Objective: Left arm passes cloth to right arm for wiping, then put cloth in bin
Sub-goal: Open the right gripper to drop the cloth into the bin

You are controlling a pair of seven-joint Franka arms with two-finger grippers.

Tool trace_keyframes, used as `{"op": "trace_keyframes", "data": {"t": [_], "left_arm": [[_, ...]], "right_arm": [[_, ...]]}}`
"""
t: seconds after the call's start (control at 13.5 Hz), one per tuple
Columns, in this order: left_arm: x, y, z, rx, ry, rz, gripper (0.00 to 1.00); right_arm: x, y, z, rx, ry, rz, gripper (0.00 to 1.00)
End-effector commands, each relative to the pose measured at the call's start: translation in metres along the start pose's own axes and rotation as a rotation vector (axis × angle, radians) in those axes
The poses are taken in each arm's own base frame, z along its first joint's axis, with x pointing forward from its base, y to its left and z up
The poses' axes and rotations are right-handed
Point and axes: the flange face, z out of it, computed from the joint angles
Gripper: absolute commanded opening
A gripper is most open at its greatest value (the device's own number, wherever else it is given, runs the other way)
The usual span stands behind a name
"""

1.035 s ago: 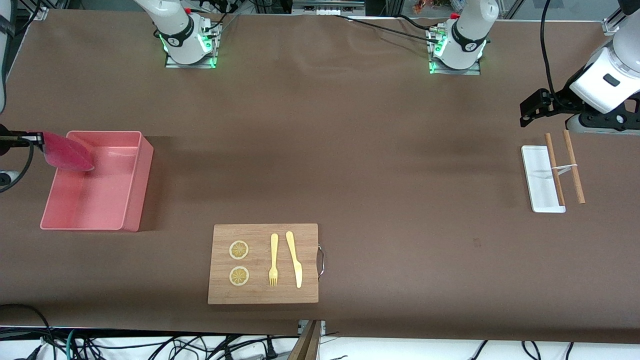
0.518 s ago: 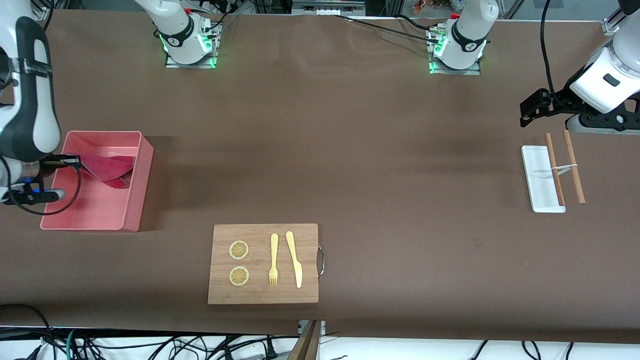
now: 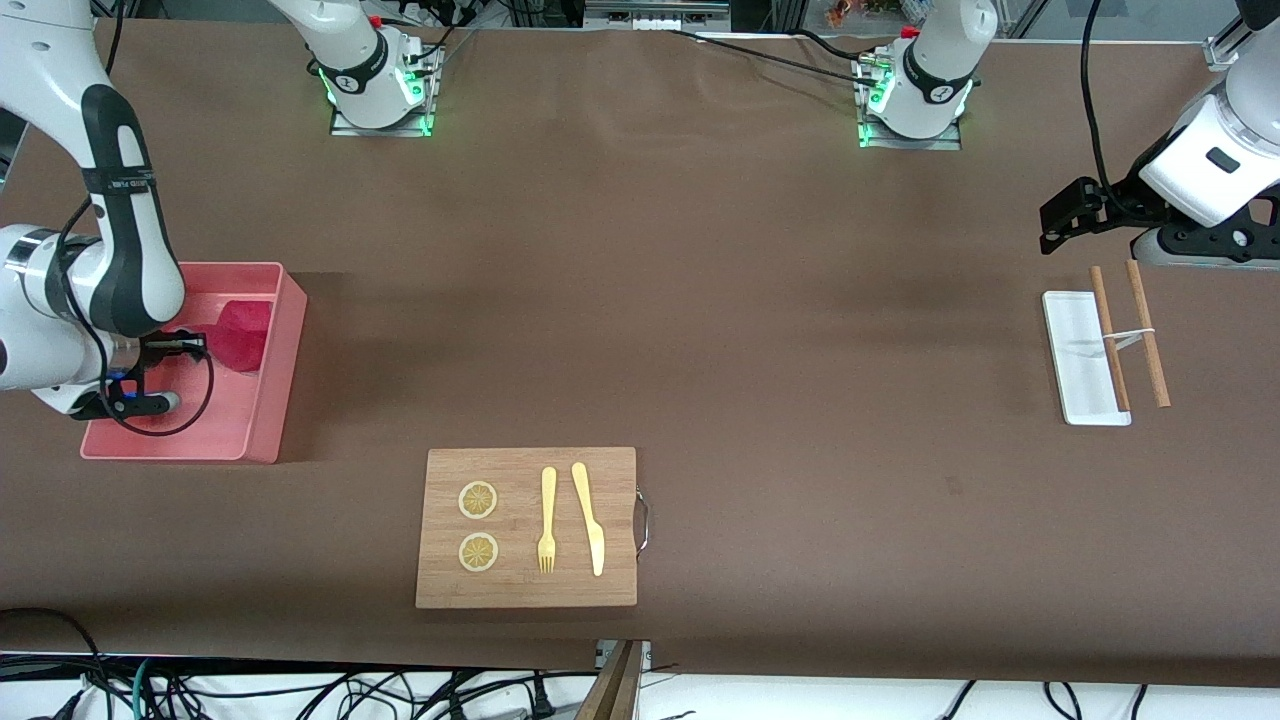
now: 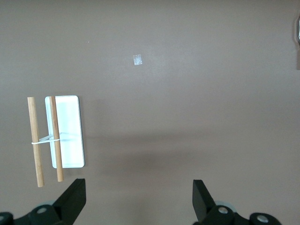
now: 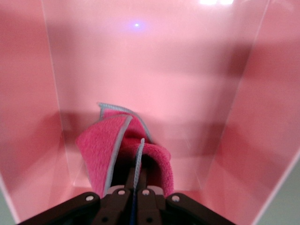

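Magenta cloth bunched, axis unclear, in bin, pinched by right gripper, left gripper spread.

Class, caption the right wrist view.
Right gripper shut on fuzzy magenta cloth inside salmon-pink plastic bin.

A brown cloth covers the long table, with tangled cables along its near edge.
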Motion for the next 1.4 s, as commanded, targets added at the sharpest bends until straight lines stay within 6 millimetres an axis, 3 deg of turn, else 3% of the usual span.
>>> {"op": "trace_keyframes", "data": {"t": [0.0, 0.07, 0.15, 0.3, 0.52, 0.67, 0.96, 1.11, 1.18, 1.33], "left_arm": [[-0.003, 0.001, -0.006, -0.015, 0.011, -0.002, 1.0], [-0.003, 0.001, -0.006, -0.015, 0.011, -0.002, 1.0], [-0.003, 0.001, -0.006, -0.015, 0.011, -0.002, 1.0], [-0.003, 0.001, -0.006, -0.015, 0.011, -0.002, 1.0], [-0.003, 0.001, -0.006, -0.015, 0.011, -0.004, 1.0], [-0.003, 0.001, -0.006, -0.015, 0.011, -0.004, 1.0], [-0.003, 0.001, -0.006, -0.015, 0.011, -0.004, 1.0], [-0.003, 0.001, -0.006, -0.015, 0.011, -0.004, 1.0], [-0.003, 0.001, -0.006, -0.015, 0.011, -0.004, 1.0], [-0.003, 0.001, -0.006, -0.015, 0.011, -0.004, 1.0]], "right_arm": [[0.002, 0.007, 0.02, 0.012, 0.04, 0.013, 0.67], [0.004, 0.008, 0.014, 0.006, 0.062, 0.014, 1.0], [0.003, 0.009, 0.004, 0.005, 0.078, 0.021, 1.0], [-0.005, 0.011, -0.034, 0.001, 0.125, 0.021, 1.0], [-0.026, 0.011, -0.106, 0.008, 0.138, 0.025, 1.0], [-0.039, -0.003, -0.154, 0.02, 0.135, 0.01, 1.0], [-0.07, -0.062, -0.222, 0.038, 0.158, 0.089, 1.0], [-0.097, -0.084, -0.261, 0.054, 0.21, 0.09, 1.0], [-0.108, -0.105, -0.28, 0.051, 0.245, 0.057, 1.0], [-0.121, -0.117, -0.294, 0.04, 0.257, 0.028, 1.0]]}}
